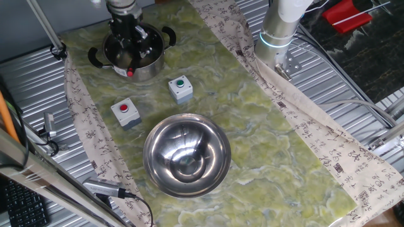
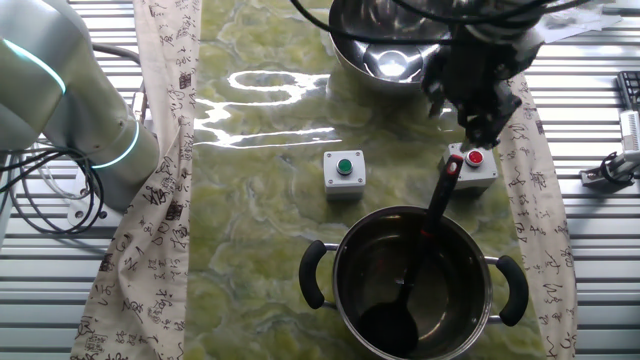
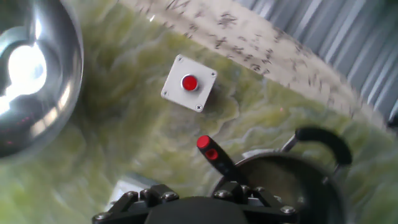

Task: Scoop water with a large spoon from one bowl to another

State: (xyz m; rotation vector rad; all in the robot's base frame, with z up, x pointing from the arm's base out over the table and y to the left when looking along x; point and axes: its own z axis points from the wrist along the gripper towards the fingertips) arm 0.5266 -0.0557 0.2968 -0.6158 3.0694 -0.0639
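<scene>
Spoon (image 2: 437, 205) leaning in handled pot (image 2: 413, 283), claw (image 2: 478, 112) above, grip state unclear, wide bowl (image 1: 186, 155) apart

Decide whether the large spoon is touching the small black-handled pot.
Touching. The other fixed view shows the large spoon with its scoop down on the bottom of the pot and its handle leaning across the pot's rim.
</scene>
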